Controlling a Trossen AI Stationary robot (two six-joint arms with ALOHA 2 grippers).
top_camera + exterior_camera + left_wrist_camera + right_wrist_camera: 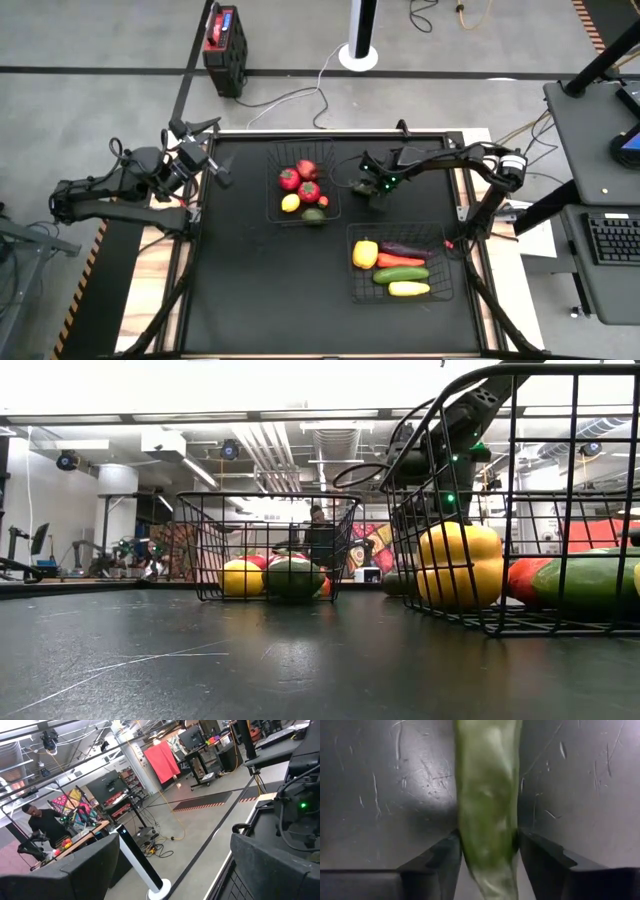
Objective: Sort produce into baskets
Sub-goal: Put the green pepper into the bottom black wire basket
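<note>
A long pale-green piece of produce (487, 810) lies on the black mat between the two wire baskets. My right gripper (378, 192) points down over it, with one finger on each side (487, 865). The far basket (273, 205) holds red, yellow and green pieces. The near right basket (352, 272) holds a yellow pepper, a purple piece, an orange one, a green one and a yellow one. My left gripper (222, 172) waits, open and raised, at the mat's far left corner, pointing level. My right gripper has the green piece between its two fingers (445, 857), which stand against its two long sides (465, 845) near one end. The fingers come from above, pointing down, and lie across the piece. The piece lies flat on the mat.
The mat's near left half (260, 290) is bare. A red and black box (222, 40) and a white pole base (358, 55) stand on the floor beyond the far edge. A desk with a keyboard (610, 240) is on the right. A person (318, 535) shows in the room behind.
</note>
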